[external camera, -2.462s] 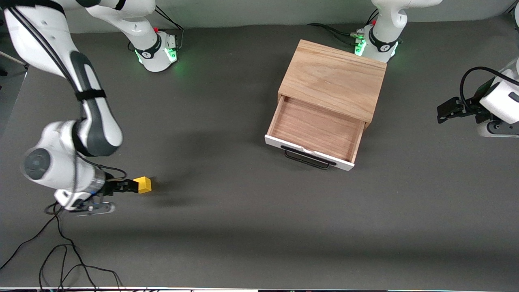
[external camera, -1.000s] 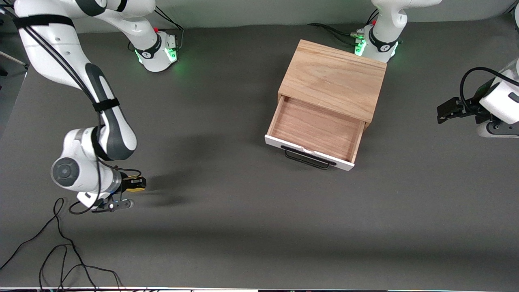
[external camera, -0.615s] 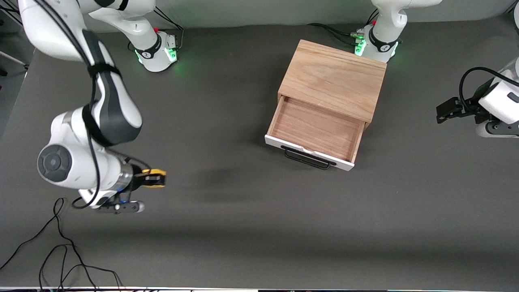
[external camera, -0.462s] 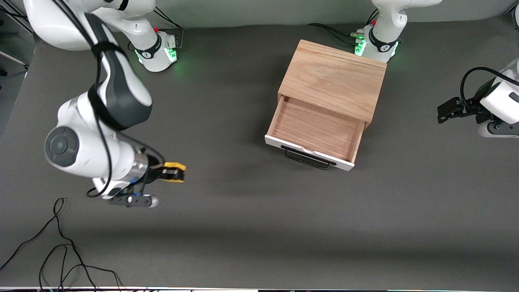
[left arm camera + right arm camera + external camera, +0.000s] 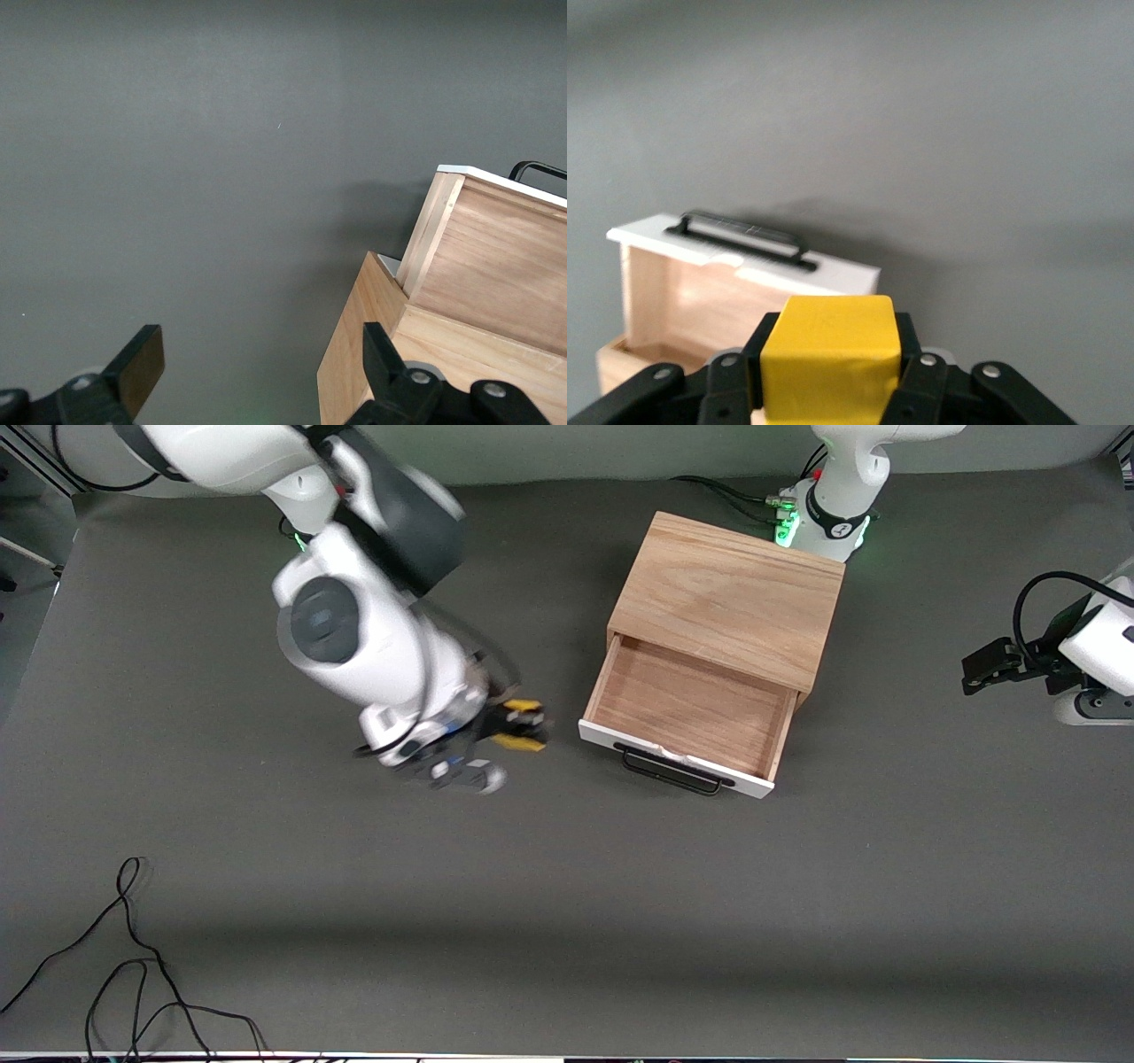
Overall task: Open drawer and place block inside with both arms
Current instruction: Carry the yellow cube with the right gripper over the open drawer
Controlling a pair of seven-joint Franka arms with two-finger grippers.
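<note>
Swinging up from the table's near corner, my right gripper now hangs beside the open drawer, clenched on the block for the drop, its wrist view showing the block facing the handle, while my left gripper waits spread wide by the box.

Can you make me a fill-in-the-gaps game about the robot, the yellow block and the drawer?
1. The right pincer is shut on the ______ block.
2. The drawer is ______, and nothing lies in it.
3. The drawer's handle is ______ in colour.
4. The left pincer waits with its fingers ______.

Missing words: yellow; open; black; open
</note>
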